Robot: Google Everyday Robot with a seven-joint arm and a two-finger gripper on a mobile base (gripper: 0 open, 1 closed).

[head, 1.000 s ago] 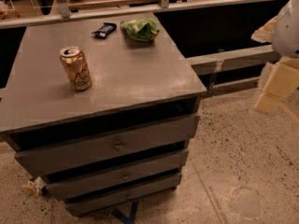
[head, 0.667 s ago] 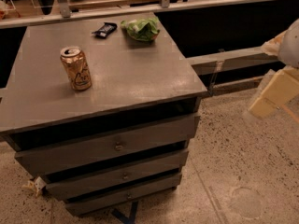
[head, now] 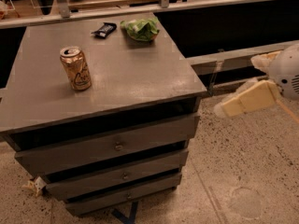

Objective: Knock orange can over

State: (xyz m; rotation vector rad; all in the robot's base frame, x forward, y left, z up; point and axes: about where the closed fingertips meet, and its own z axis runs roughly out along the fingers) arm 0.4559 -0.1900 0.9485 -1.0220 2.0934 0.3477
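The orange can (head: 75,68) stands upright on the left part of the grey drawer cabinet's top (head: 135,78). It is golden-orange with a silver pull-tab top and dark markings on its side. My gripper (head: 245,101) is at the right edge of the view, off the cabinet's right side and above the floor. It is higher than the cabinet's top and well apart from the can. Its cream tip points left toward the cabinet.
A black wrapper (head: 103,30) and a green bag (head: 140,29) lie at the back of the cabinet top. The cabinet has three drawers (head: 117,146). A railing and ledge (head: 224,3) run behind it. Speckled floor (head: 243,181) lies to the right.
My gripper has moved left and down, closer to the cabinet's right side. The can, wrapper and bag have not moved.
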